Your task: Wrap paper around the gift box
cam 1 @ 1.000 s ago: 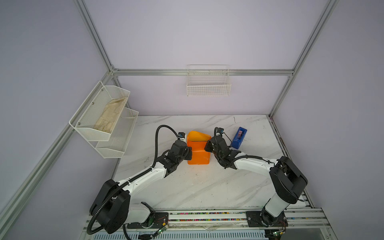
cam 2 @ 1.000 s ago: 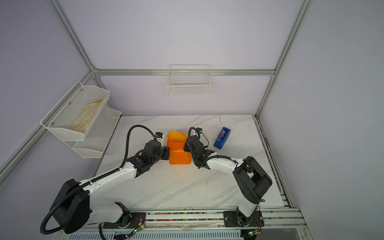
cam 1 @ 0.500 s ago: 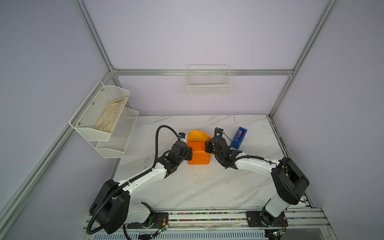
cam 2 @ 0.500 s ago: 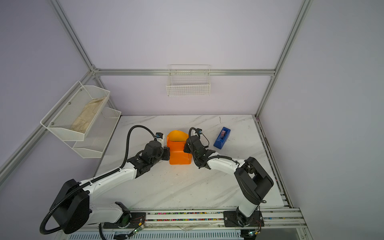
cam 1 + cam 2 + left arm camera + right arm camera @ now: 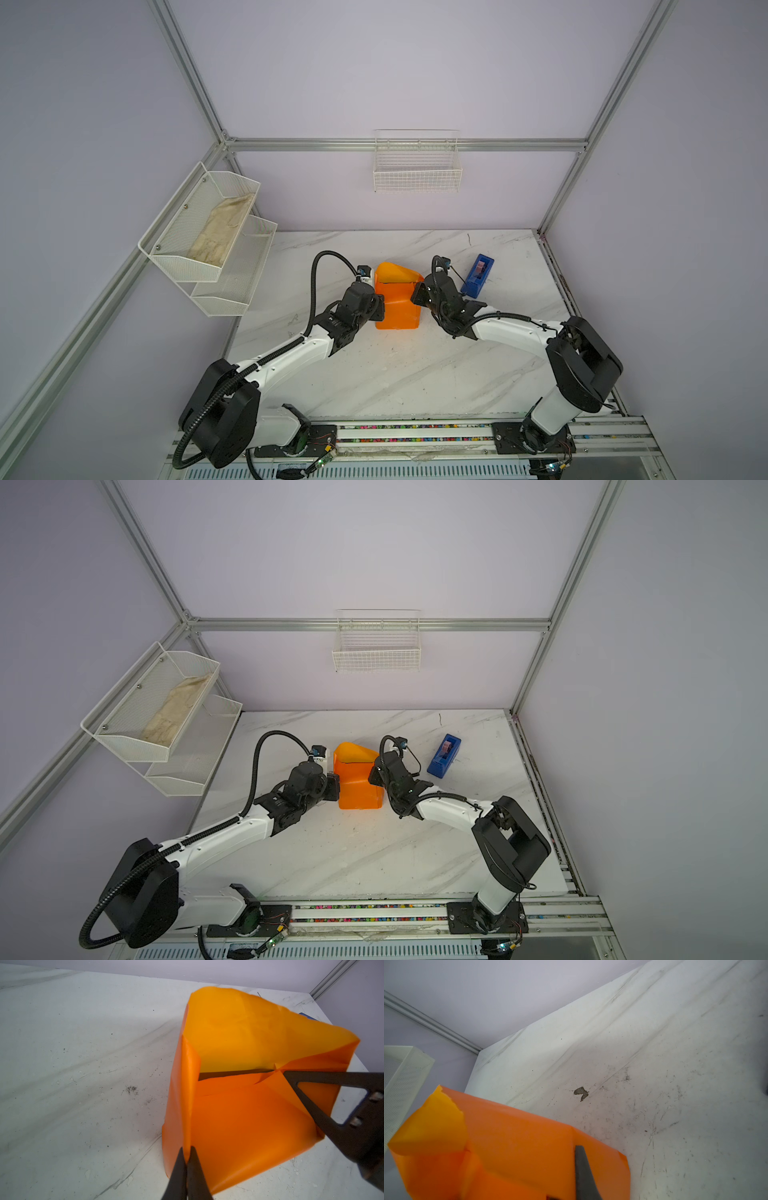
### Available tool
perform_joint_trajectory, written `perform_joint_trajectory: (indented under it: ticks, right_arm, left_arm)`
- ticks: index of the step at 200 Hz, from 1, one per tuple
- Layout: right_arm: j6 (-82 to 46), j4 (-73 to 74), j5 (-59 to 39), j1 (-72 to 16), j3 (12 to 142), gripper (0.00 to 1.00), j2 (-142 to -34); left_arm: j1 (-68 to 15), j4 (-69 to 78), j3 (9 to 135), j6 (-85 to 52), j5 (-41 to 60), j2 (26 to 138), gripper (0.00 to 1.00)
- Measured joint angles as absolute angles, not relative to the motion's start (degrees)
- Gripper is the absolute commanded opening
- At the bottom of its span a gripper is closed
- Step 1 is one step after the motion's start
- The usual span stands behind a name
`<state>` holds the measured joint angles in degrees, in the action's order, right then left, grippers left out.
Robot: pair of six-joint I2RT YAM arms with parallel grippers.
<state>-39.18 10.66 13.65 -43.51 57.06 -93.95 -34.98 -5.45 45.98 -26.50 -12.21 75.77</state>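
You are seeing the paper (image 5: 397, 307) sitting mid-table (image 5: 395, 374) between the left gripper (image 5: 379, 308) and the right gripper (image 5: 417, 293), with the tape dispenser (image 5: 478, 276) lying just right of that gripper, farther back.

Entry: you are running in a robotics lab cell, not a home or shop. Evidence:

- An aluminium frame (image 5: 311, 144) boxes in plain lilac wall panels (image 5: 395, 62).
- There is a marble-patterned tabletop (image 5: 395, 374).
- A left arm (image 5: 291, 361) and a right arm (image 5: 511, 332) are bolted to a slotted rail (image 5: 415, 432) at the front.
- Bare wiring and a small circuit board (image 5: 326, 458) are exposed there.
- A white wire basket (image 5: 417, 174) and mesh shelves (image 5: 185, 268) hang on the walls.
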Motion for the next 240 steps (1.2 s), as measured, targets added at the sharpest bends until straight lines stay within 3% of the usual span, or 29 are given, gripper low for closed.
perform_joint_trajectory:
  ticks: [56,109,150,172,240]
  right_arm:
    - [-36.75,-0.54,12.21,-43.55,63.16,0.42,-89.27]
    - [-34.54,-8.23,7.44,-43.57,74.59,0.18,-87.11]
    - [-34.63,-10.07,-0.67,-44.42,77.06,0.00,-91.09]
    - [-34.79,-11.09,-3.51,-44.95,77.14,0.00,-94.59]
    - [-34.87,-11.11,-2.61,-45.23,72.60,0.00,-97.95]
  left_arm:
    - [-35.38,-11.81,46.15,-25.61,-12.93,71.61,0.34]
    - [-33.78,-16.03,49.56,-23.07,-13.76,66.30,0.41]
    - [-24.80,-18.37,51.00,-23.83,-6.70,65.93,0.40]
    - [-21.43,-19.22,51.00,-24.73,-3.05,66.39,0.36]
    - [-18.76,-12.82,50.72,-30.33,11.55,71.92,0.37]
